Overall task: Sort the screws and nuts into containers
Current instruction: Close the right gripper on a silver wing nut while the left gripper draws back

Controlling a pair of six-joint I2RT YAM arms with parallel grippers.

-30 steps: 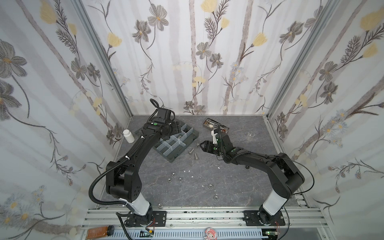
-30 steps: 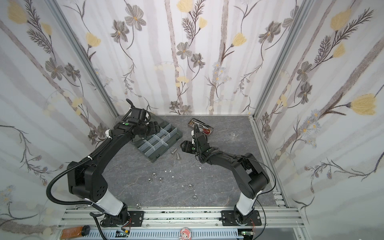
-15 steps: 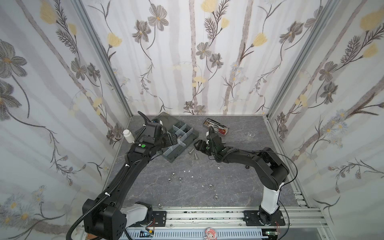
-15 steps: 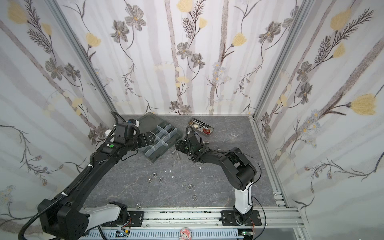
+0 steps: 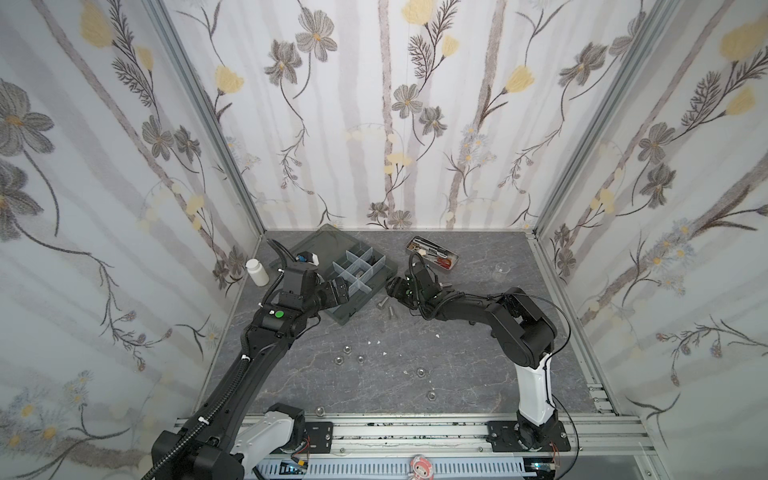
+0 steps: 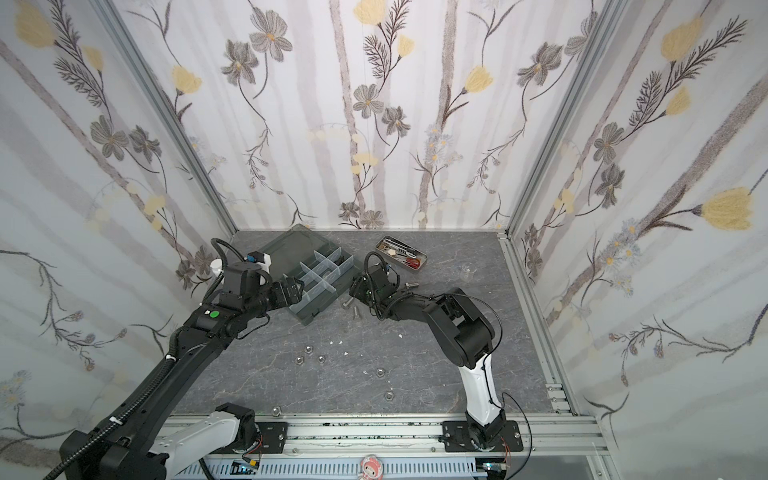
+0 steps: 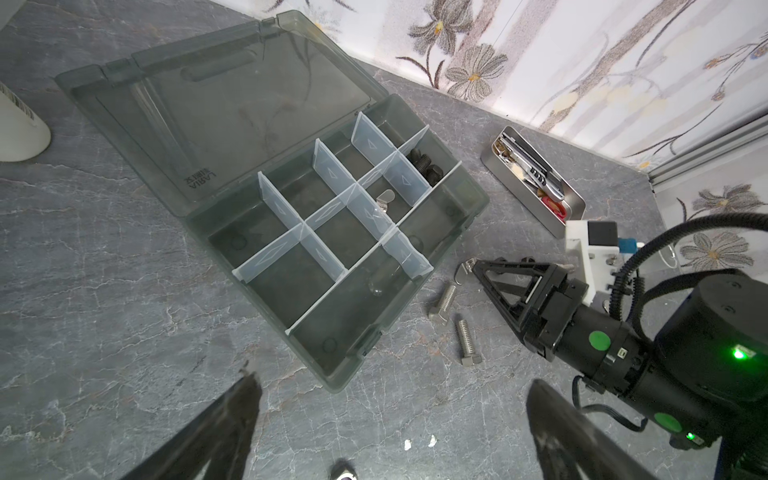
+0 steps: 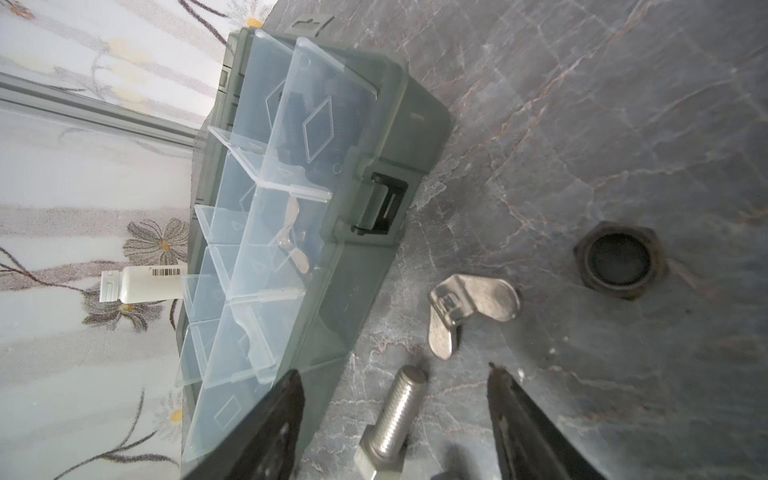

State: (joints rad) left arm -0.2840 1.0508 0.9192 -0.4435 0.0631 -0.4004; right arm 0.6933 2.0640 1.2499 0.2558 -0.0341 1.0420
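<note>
white bottle [image 5: 257,272], tool tin [image 7: 519,190], glass beaker [image 5: 501,272]

Black arms [image 5: 266,357] — white base links [image 5: 534,386], green dots [image 5: 279,314]

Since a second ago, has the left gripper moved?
Yes: the left gripper drew back from over the dark grey organizer box toward the aluminium front rail.

Only thing I can actually read: stamped lettering on the organizer box lid [image 7: 208,104], looks like "LARIA", with a smaller line under it that's unreadable. The white bottle [image 8: 141,284] has a barcode, digits too tiny.
</note>
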